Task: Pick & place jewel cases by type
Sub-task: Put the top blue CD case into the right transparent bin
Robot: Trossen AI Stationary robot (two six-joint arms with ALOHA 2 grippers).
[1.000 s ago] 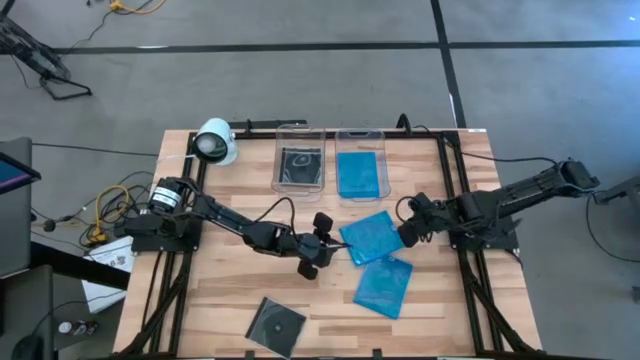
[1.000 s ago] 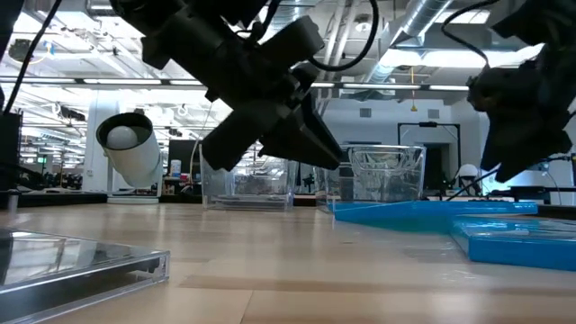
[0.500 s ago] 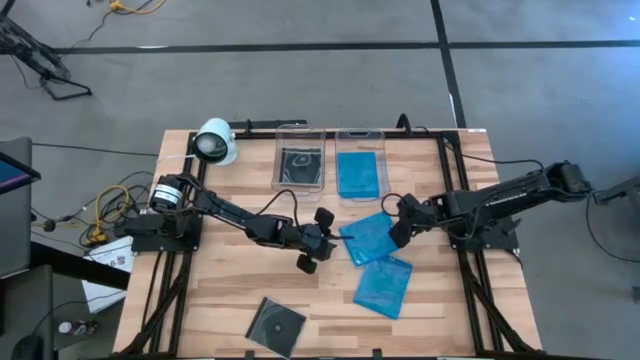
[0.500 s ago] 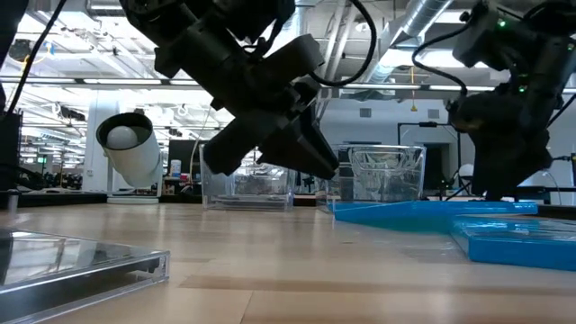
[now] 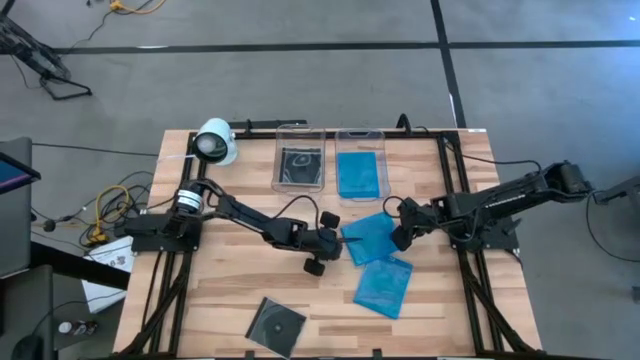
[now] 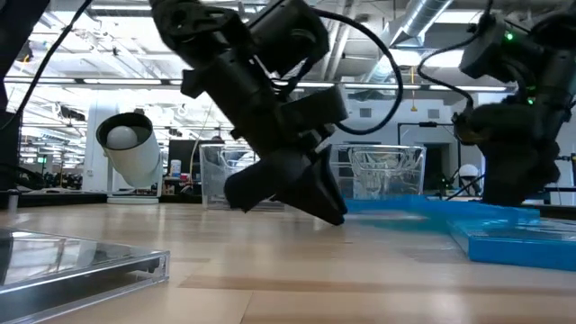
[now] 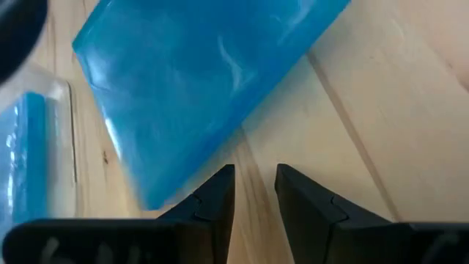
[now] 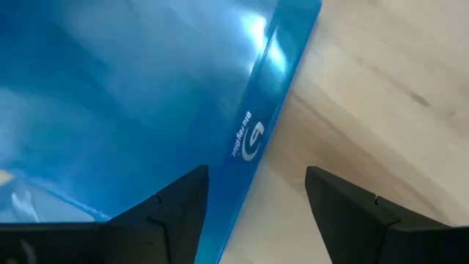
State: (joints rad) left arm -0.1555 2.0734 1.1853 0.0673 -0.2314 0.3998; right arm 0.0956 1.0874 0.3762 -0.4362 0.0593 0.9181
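Wooden table (image 5: 230,290), from left: a clear jewel case (image 5: 276,324) lay near the front edge; the left gripper (image 5: 328,243), fingers slightly parted, met one blue jewel case (image 5: 368,237); the right gripper (image 5: 401,228), fingers wide apart, straddled its opposite edge.

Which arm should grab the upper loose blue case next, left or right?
Right, probably. Its end effector is open with the edge of the upper blue case between its fingers, per the right wrist view. The left end effector sits beside the opposite corner, fingers nearly closed.
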